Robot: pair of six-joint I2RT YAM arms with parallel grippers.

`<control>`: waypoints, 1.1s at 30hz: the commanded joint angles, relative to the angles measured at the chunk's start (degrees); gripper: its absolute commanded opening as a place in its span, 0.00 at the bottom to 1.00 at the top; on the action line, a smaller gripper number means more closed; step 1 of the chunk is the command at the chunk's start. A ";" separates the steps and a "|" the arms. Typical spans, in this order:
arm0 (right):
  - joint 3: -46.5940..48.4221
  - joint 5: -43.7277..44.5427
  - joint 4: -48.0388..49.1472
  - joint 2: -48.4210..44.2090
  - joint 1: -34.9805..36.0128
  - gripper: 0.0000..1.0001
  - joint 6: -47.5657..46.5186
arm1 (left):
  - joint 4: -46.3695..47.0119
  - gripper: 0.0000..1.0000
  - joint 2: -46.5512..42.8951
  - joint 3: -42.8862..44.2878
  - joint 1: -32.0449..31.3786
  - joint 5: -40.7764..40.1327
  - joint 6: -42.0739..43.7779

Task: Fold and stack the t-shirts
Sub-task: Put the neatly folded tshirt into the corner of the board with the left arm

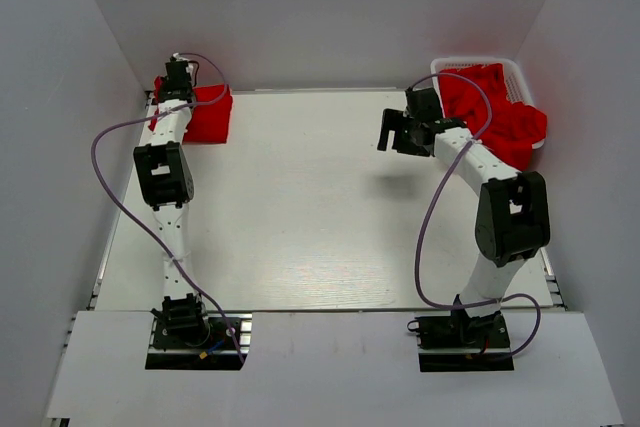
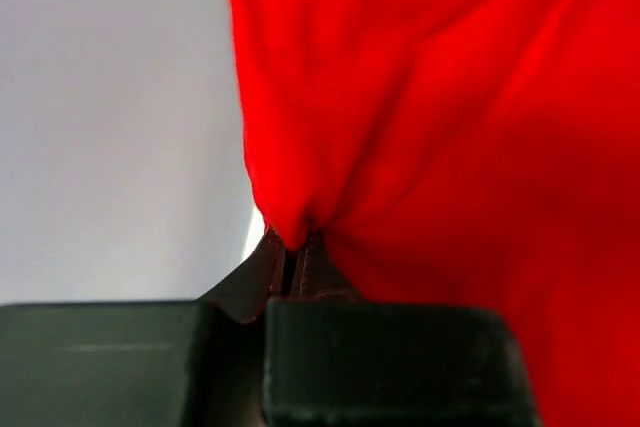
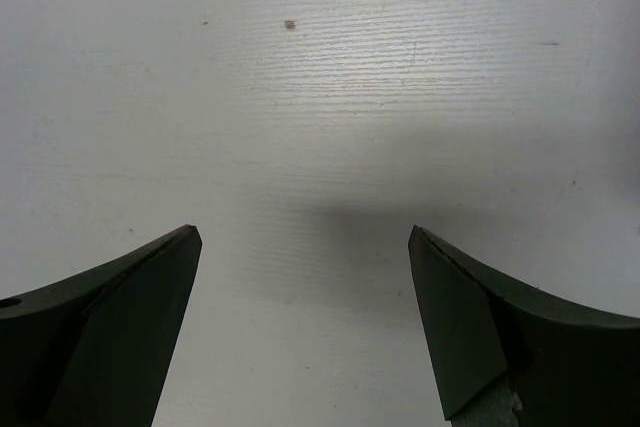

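Note:
A folded red t-shirt (image 1: 207, 115) lies at the far left corner of the table. My left gripper (image 1: 176, 84) is over its left end; in the left wrist view the gripper (image 2: 292, 245) is shut, pinching a fold of the red fabric (image 2: 440, 127). More red t-shirts (image 1: 495, 112) are heaped in the white basket (image 1: 516, 73) at the far right. My right gripper (image 1: 398, 132) hangs open and empty above bare table just left of the basket; its fingers (image 3: 130, 297) stand wide apart over the white tabletop.
White walls close in the table at the back and both sides. The white tabletop (image 1: 300, 207) stretches between the two arms. A purple cable (image 1: 105, 177) loops beside the left arm, another (image 1: 432, 217) beside the right arm.

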 commanded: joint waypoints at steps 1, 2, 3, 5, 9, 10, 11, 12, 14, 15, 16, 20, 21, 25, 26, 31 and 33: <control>3.03 -1.01 0.79 0.81 -0.25 0.90 0.61 | 9.50 0.00 -1.89 2.65 0.59 -2.02 5.71; 3.11 -0.92 0.79 0.81 -0.25 0.90 0.79 | 10.13 0.00 -1.89 2.65 0.59 -2.02 6.24; 2.94 -0.83 0.71 1.16 -0.25 0.90 0.62 | 10.14 0.00 -1.28 2.65 0.59 -2.63 6.25; 3.11 0.31 0.27 1.52 -0.25 0.90 0.79 | 10.67 0.00 -1.27 2.65 1.21 -4.30 6.25; 3.29 0.93 -0.79 1.69 -0.43 0.90 0.79 | 10.67 0.63 -2.93 2.65 1.21 -5.36 6.25; 3.12 0.84 -0.96 1.26 -0.25 0.90 0.79 | 10.06 0.86 -4.07 2.65 1.21 -5.36 5.73; 3.03 0.49 -0.97 1.08 -0.25 0.90 0.79 | 10.05 1.00 -4.78 2.04 1.21 -5.88 5.72; 2.94 0.66 -0.97 0.47 -0.25 0.90 0.79 | 9.53 1.00 -5.48 2.03 1.21 -5.89 5.72; 2.15 0.75 -0.88 -0.93 -0.25 0.90 0.79 | 8.22 1.00 -7.85 2.03 0.69 -5.89 4.41; 1.80 0.84 -0.53 -1.90 -0.25 0.90 0.88 | 7.07 1.00 -8.73 2.03 0.68 -4.84 3.10; 0.93 0.67 -0.09 -3.48 -0.25 0.90 0.88 | 4.89 1.00 -10.92 2.03 -0.01 -3.01 2.21; -3.29 0.14 1.49 -9.79 -0.25 0.90 1.14 | -3.37 1.00 -16.11 2.03 -0.55 6.74 -6.82; -4.96 -0.47 2.02 -10.52 -0.25 0.90 1.49 | -8.44 1.00 -17.60 1.42 -0.55 13.99 -11.20; -10.84 -0.83 1.41 -16.75 -0.43 0.90 2.55 | -17.37 1.00 -31.36 -7.07 -1.07 32.30 -24.03; -12.25 -0.92 1.67 -18.77 -0.34 0.90 3.16 | -15.46 1.00 -34.90 -11.72 -1.95 38.09 -25.64; -24.47 -2.50 3.08 -27.65 -0.25 0.90 3.95 | -4.47 1.00 -54.24 -41.26 -9.93 41.58 -35.12; -30.24 -1.98 3.78 -32.81 -0.25 0.90 4.65 | 0.70 1.00 -61.52 -51.37 -16.09 42.54 -36.37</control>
